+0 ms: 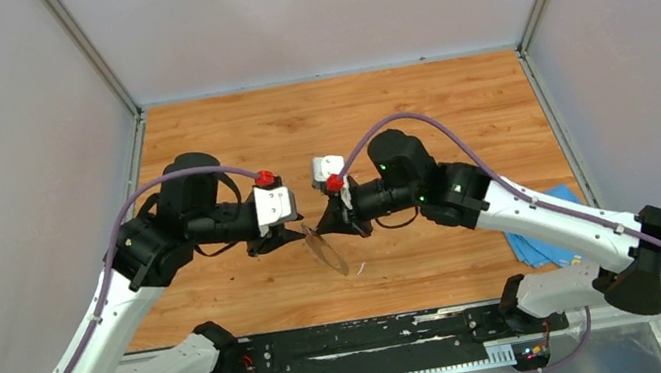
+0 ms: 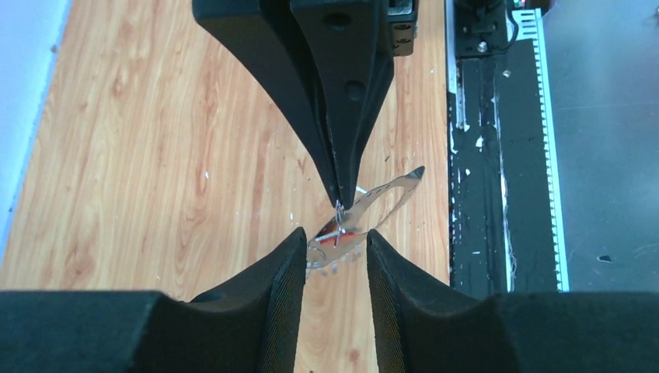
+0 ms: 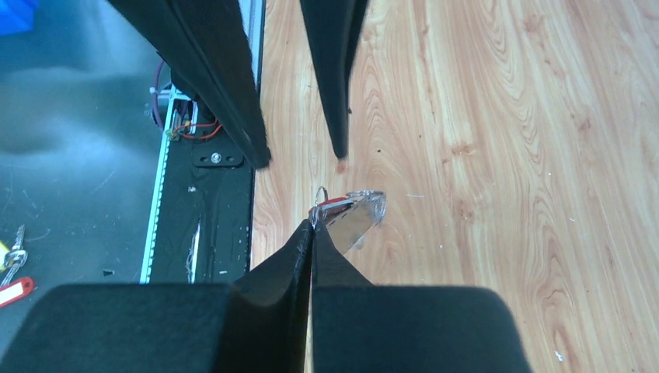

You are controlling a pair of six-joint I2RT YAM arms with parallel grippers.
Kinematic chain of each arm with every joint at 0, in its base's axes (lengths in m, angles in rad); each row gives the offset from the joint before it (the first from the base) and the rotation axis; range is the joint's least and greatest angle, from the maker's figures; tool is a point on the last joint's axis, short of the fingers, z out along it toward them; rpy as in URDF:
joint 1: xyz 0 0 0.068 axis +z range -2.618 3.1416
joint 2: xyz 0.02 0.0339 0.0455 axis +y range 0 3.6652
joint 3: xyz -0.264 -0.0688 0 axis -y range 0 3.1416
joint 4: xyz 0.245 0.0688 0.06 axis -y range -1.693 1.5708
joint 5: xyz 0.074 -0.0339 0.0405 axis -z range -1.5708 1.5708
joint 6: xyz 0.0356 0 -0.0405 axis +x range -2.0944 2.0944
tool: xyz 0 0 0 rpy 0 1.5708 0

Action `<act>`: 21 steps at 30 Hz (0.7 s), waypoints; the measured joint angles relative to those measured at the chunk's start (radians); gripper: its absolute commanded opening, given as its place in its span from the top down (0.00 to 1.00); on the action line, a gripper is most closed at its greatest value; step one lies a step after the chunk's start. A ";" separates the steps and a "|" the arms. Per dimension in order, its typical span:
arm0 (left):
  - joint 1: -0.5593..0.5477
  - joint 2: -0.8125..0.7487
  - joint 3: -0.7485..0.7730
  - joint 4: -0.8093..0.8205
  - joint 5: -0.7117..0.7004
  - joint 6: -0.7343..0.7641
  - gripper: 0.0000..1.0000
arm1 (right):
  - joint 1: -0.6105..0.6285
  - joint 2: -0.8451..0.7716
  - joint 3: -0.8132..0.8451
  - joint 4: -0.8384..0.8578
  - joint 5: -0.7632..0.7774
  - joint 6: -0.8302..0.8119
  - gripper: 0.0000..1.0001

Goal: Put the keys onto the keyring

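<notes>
From above, the keyring (image 1: pixel 328 251) is held up with your left gripper (image 1: pixel 299 236) just left of it and your right gripper (image 1: pixel 323 232) at its upper edge. In the left wrist view, the left jaws stand apart on either side of the keyring, gripping nothing, and the red key (image 2: pixel 347 233) lies against it. In the right wrist view, the right jaws are pinched tight on the keyring's rim. You cannot tell whether the red key is threaded. The blue key is nowhere in view, so I judge at least half the job remains.

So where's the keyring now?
Mid-table in the top view, the keyring sits pinched in the right gripper's shut fingers, between the left gripper's open fingers.
</notes>
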 measured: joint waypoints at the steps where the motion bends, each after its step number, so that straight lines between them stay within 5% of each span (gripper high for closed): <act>1: 0.000 -0.008 0.001 0.002 0.004 0.001 0.58 | -0.002 -0.023 -0.043 0.040 0.002 0.020 1.00; 11: 0.000 -0.109 -0.017 0.010 0.008 0.024 0.57 | -0.007 -0.192 -0.386 0.613 0.017 0.291 1.00; 21: 0.000 -0.098 -0.012 0.012 0.000 0.132 0.56 | -0.007 -0.213 -0.528 1.004 0.024 0.474 1.00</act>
